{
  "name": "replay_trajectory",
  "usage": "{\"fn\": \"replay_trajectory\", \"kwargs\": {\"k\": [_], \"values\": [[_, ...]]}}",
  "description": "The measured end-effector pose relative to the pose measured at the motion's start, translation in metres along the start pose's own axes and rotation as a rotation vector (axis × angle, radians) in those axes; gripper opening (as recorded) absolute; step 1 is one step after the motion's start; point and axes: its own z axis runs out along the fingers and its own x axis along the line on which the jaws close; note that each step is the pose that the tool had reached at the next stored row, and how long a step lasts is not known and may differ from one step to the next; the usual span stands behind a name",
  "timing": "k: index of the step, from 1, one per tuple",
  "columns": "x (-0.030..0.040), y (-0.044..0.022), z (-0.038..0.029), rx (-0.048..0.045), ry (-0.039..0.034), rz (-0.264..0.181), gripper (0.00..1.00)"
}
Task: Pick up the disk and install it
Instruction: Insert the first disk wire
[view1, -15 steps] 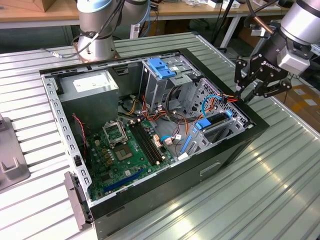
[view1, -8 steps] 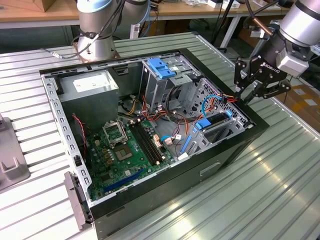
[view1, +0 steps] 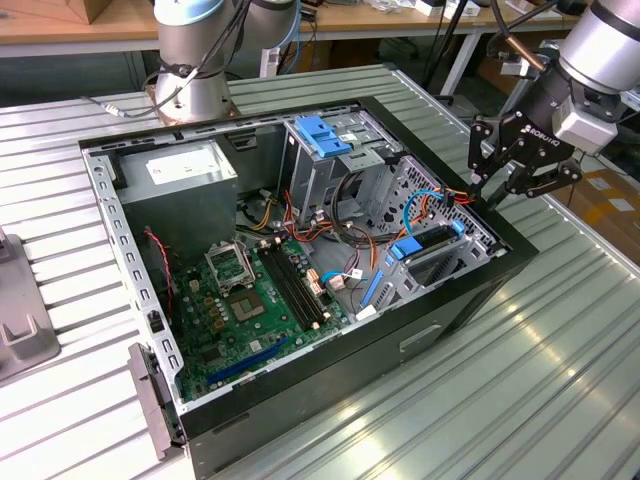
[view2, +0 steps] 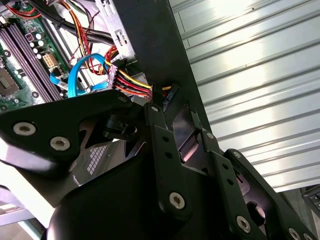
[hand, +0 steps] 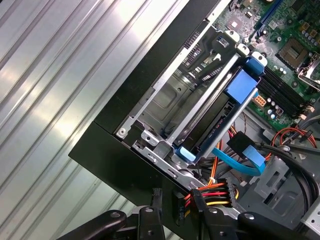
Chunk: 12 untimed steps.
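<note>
The disk sits in the drive bay at the corner of the computer case, blue rail tabs at both ends; its long axis runs across the bay towards the case rim. The gripper hangs just over that rim at the exterior view's right, so the disk lies below and inward of it; its jaws are parted and, as far as I can judge, hold nothing.

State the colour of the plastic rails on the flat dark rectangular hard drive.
Bright blue plastic rails, best in the first wrist view.
</note>
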Motion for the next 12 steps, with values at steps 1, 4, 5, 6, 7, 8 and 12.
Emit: {"fn": "replay_trajectory", "kwargs": {"k": [1, 4, 5, 6, 7, 8, 12], "values": [[0.0, 0.0, 0.0, 0.0, 0.0001, 0.0, 0.36], [0.0001, 0.0, 0.0, 0.0, 0.0001, 0.0, 0.36], [0.0001, 0.0001, -0.0001, 0.0, 0.0001, 0.0, 0.36], [0.0001, 0.0001, 0.0, 0.0, 0.0001, 0.0, 0.35], [0.0001, 0.0001, 0.0, 0.0, 0.0, 0.0, 0.28], [0.0001, 0.0001, -0.0001, 0.0, 0.0001, 0.0, 0.28], [0.0002, 0.0001, 0.0, 0.0, 0.0001, 0.0, 0.18]]}}
